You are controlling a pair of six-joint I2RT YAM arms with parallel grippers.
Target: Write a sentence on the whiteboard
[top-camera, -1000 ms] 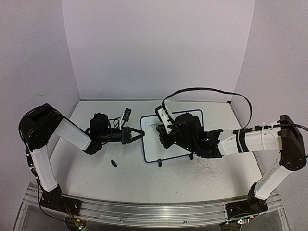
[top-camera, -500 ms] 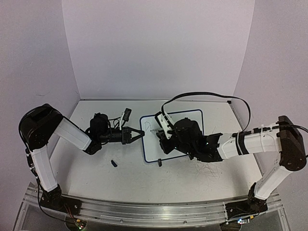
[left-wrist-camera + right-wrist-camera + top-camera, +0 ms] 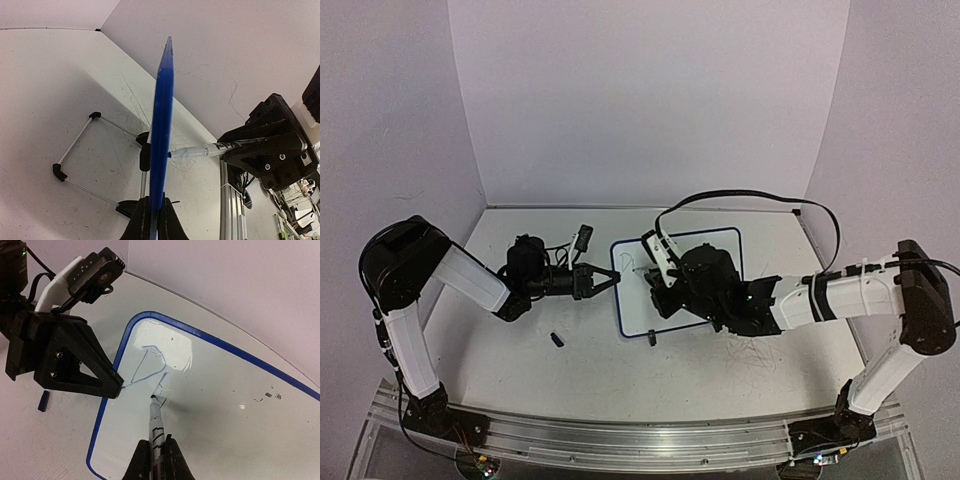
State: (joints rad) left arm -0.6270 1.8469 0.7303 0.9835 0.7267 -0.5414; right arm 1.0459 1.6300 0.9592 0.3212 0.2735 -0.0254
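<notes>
I have two hands at work. My left gripper (image 3: 152,222) is clamped narrow on the dark blue rim of the one whiteboard (image 3: 225,390). It pinches the board's left edge, so the board runs straight out ahead of those fingers. My right gripper (image 3: 155,460) is closed tight around the one marker (image 3: 156,426). The marker juts forward from between the fingers, its tip down on the white surface just ahead of that hand.

The sentence (image 3: 150,365) is barely begun. I count one large blue looped letter just beyond the marker's tip and a little to its left, plus one short stroke right at the tip. My left fingers sit on the rim, just to the left of that letter.

One small dark blue cap (image 3: 44,401) lies on the tabletop (image 3: 520,370), off the board, to the left of my right hand and nearer my base than my left. From overhead, one black foot (image 3: 653,339) shows under the board's near edge.
</notes>
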